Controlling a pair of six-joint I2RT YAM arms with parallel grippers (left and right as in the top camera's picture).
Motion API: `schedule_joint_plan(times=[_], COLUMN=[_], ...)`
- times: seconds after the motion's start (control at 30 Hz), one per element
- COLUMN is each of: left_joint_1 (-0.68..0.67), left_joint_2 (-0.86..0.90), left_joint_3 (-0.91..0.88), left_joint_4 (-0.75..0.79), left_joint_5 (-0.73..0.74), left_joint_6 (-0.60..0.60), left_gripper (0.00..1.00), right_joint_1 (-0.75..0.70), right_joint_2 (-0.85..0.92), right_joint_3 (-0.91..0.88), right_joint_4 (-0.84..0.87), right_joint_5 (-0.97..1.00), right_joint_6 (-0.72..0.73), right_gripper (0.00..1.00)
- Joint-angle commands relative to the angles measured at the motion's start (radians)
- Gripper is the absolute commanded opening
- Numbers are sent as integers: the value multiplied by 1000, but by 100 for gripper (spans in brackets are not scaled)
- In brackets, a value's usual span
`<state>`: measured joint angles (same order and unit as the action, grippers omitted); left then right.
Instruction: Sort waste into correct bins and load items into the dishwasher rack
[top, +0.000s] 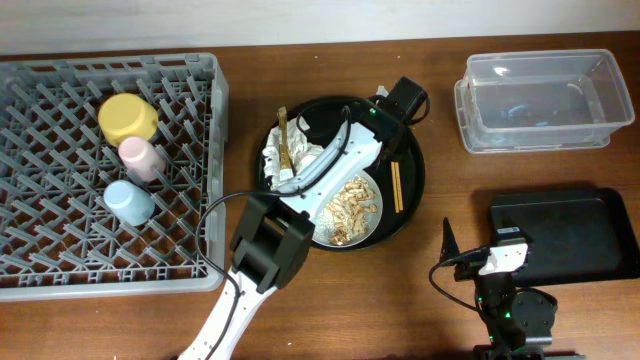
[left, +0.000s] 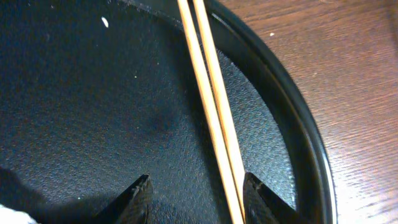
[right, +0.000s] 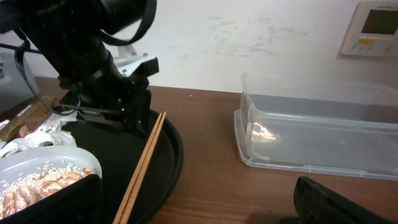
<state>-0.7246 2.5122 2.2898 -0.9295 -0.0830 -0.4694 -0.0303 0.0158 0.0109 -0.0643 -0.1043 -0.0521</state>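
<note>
My left gripper (top: 388, 140) (left: 198, 200) is open and low over the round black tray, with the pair of wooden chopsticks (top: 396, 186) (left: 211, 99) between its fingers, against the right one. The chopsticks lie on the tray's right side and also show in the right wrist view (right: 143, 163). The pale plate (top: 352, 208) (right: 34, 173) holds beige-brown food bits. The crumpled napkin with brown scraps (top: 288, 152) lies at the tray's left. The yellow bowl (top: 128, 117), pink cup (top: 140, 156) and light-blue cup (top: 128, 201) sit in the grey rack (top: 60, 250). My right gripper (top: 475, 238) (right: 199, 208) is open and empty.
The round black tray (top: 415, 200) (left: 298, 124) (right: 177, 155) sits mid-table. The clear tub (top: 540, 135) (right: 311, 140) stands at the far right; the black container (top: 570, 235) is in front of it. The left arm (top: 270, 250) crosses the tray.
</note>
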Motion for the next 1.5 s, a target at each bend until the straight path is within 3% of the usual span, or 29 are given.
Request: schedule_joint_plan(times=[0.0, 0.43, 0.83, 1.27, 1.47], left_joint_1=[-2, -2, -1, 8, 17], left_joint_2=[70, 74, 124, 126, 125], left_joint_3=[2, 2, 2, 5, 95], left_joint_4=[2, 28, -3, -32, -106], left_joint_5=[-19, -20, -19, -19, -19], left_joint_6=[-16, -16, -42, -41, -41], left_gripper=[46, 46, 38, 1, 1], right_joint_1=[-3, -3, -3, -3, -3], right_joint_2=[-7, -7, -7, -7, -7], right_joint_3=[-5, -5, -5, -5, -5], right_joint_4=[-7, -7, -7, -7, -7], right_joint_5=[5, 5, 5, 5, 5], right_joint_6=[0, 0, 0, 0, 0], right_gripper=[98, 98, 98, 98, 98])
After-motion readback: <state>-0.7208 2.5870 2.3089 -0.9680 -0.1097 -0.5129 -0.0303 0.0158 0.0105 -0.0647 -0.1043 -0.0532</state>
